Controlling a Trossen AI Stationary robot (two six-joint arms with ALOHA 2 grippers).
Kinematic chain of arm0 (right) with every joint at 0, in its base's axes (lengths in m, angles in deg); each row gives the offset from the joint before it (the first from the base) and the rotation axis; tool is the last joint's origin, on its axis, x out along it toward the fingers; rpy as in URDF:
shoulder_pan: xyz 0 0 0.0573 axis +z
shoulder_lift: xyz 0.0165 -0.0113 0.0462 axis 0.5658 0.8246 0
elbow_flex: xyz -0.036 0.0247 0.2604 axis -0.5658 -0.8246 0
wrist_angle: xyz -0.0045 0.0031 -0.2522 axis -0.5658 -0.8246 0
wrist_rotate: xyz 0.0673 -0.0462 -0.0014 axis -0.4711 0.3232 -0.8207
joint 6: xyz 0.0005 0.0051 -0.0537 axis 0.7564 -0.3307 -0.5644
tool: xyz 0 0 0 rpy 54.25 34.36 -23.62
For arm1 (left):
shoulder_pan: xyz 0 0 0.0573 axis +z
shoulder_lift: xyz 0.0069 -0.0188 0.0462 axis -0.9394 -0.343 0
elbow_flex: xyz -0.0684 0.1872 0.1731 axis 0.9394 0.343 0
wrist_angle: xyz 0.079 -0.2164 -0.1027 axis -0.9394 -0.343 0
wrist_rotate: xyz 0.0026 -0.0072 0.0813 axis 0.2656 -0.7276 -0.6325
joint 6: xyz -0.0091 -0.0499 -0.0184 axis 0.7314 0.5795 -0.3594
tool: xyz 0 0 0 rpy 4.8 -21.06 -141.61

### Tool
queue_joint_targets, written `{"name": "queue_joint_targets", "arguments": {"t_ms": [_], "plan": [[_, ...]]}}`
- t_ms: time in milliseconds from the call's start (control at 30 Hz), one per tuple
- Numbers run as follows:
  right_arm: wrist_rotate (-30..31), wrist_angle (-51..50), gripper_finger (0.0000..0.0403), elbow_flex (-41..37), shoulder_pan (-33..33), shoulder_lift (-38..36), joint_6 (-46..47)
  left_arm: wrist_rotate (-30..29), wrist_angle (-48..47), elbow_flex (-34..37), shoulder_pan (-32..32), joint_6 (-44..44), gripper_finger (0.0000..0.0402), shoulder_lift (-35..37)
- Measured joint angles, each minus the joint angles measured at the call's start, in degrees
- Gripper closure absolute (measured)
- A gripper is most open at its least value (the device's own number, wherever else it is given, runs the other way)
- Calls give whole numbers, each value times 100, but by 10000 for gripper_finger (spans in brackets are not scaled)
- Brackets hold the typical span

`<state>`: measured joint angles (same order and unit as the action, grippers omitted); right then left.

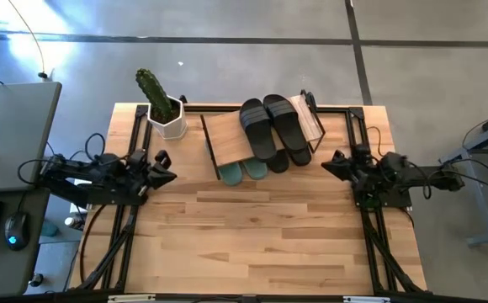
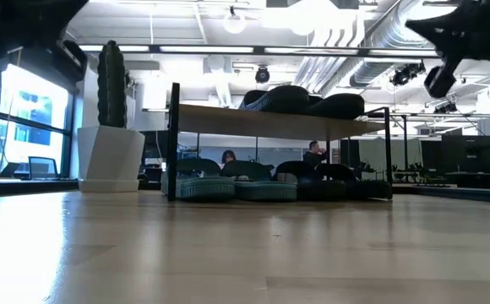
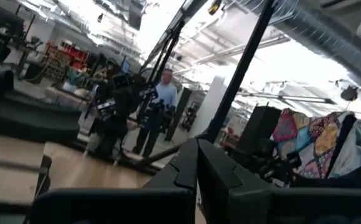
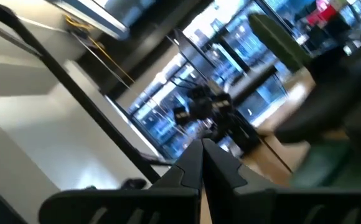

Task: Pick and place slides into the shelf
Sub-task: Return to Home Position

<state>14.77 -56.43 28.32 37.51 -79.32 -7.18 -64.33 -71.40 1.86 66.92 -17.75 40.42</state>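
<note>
The shelf [image 1: 227,135] stands at the table's far middle. Two black slides [image 1: 273,126] lie side by side on the right part of its top board, soles down; in the low view [image 2: 300,97] they show above the board. Two pale green slides [image 1: 242,172] rest on the lower level with their ends sticking out at the near side, next to black slides [image 2: 329,179] on that level. My left gripper [image 1: 167,168] is shut and empty, left of the shelf. My right gripper [image 1: 328,164] is shut and empty, right of the shelf. Both are raised above the table.
A white pot with a green cactus [image 1: 167,118] stands just left of the shelf at the far edge. The left half of the shelf's top board is bare wood. The near half of the table [image 1: 252,244] is open wood. People stand in the room beyond.
</note>
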Motion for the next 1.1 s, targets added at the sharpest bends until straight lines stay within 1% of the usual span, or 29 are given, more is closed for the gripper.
{"name": "queue_joint_targets", "arguments": {"t_ms": [100,233,400,500,633,700,1100], "plan": [[23,-394,403,0,0,0,5,-5,-98,84,0,57,401,-2],[94,-965,403,0,2,0,-697,-105,-672,84,0,57,402,-2],[614,-1581,403,0,2,0,-1688,-401,-1506,84,0,57,401,-2],[942,-1798,403,0,2,1,-1998,-466,-1518,81,2,58,401,-66],[1709,-1958,403,0,1,2,-2020,-519,-1516,81,1,57,400,-82],[1918,-2018,403,0,-1,0,-1903,-518,-1520,81,0,57,399,-83],[1866,-2050,402,0,-1,0,-1889,-518,-1516,81,0,59,399,-81]]}}
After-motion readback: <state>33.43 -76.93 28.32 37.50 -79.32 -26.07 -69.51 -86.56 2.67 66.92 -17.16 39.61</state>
